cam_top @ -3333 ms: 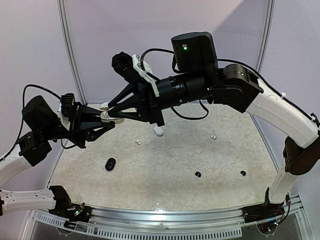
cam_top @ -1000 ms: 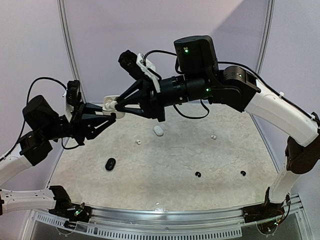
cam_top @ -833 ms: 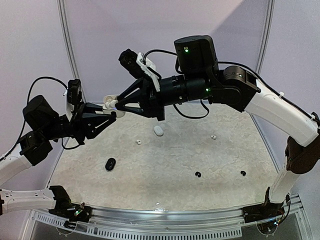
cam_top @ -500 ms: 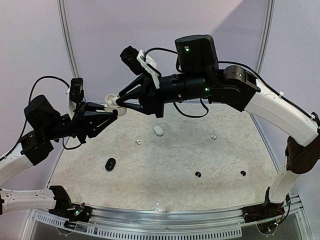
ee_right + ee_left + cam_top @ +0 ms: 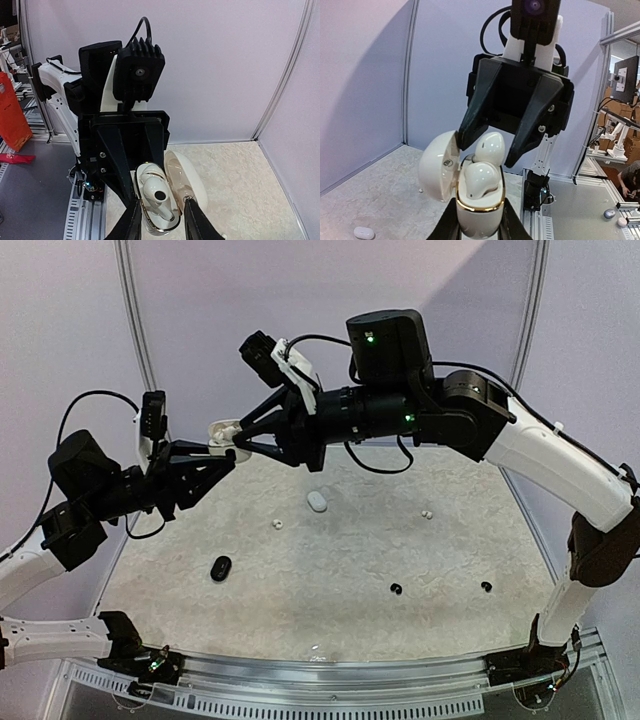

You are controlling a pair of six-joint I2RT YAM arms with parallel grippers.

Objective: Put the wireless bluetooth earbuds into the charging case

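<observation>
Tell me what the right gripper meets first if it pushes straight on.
Probably the white earbud sitting proud in the open charging case, between the right gripper's fingers; the case lies behind.

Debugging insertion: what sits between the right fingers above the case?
One white earbud, standing in the open charging case beside a seated earbud; left wrist view shows it.

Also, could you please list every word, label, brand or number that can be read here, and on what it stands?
No text is readable with certainty.
Inside the open lid of the white charging case: a small dark logo, too small to read.
On top of the black housing on the right arm: a small white mark, too blurred to read.
</observation>
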